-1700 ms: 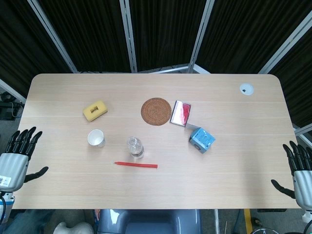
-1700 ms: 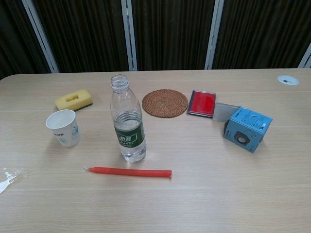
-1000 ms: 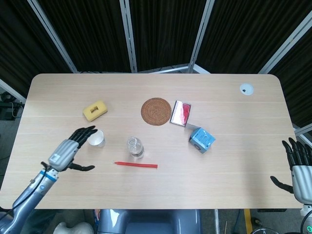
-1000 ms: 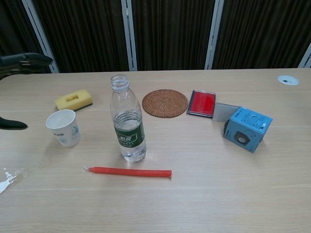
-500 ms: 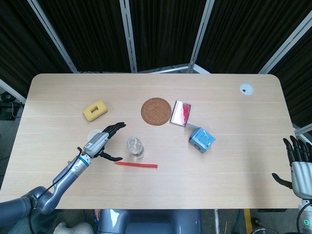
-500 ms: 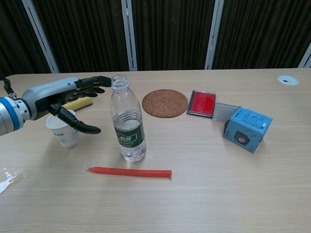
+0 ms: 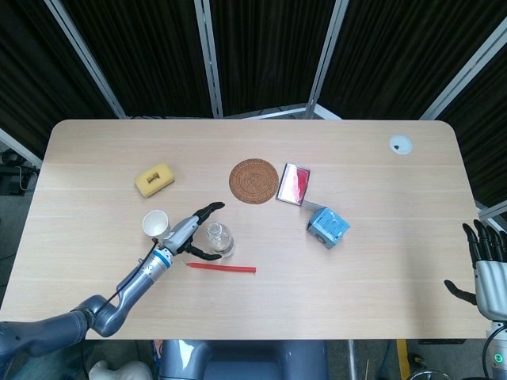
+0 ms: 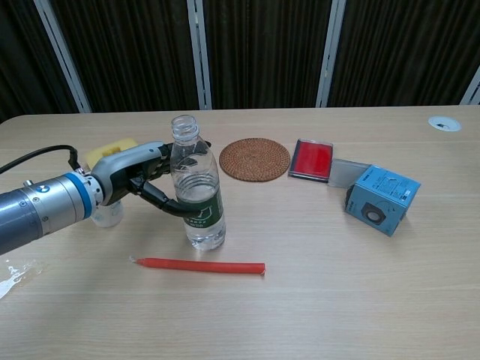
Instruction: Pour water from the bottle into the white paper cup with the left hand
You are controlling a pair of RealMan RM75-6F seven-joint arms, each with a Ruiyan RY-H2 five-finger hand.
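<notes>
A clear water bottle (image 7: 221,239) (image 8: 199,202) with a green label stands uncapped near the table's middle. My left hand (image 7: 188,231) (image 8: 135,174) has come up to its left side. The fingers reach behind the bottle and the thumb lies across the front of the label, still spread, not clasped tight. The white paper cup (image 7: 155,224) stands just left of the hand; in the chest view the wrist hides most of the cup (image 8: 109,214). My right hand (image 7: 485,265) hangs open off the table's right edge, holding nothing.
A red stick (image 7: 222,268) (image 8: 199,265) lies in front of the bottle. A yellow sponge (image 7: 154,179) sits behind the cup. A woven coaster (image 7: 254,180), a red box (image 7: 294,184) and a blue box (image 7: 328,227) lie to the right.
My left hand has swept in from the table's left edge, past the cup, to the bottle, and its fingers now bracket it. The right hand has barely moved.
</notes>
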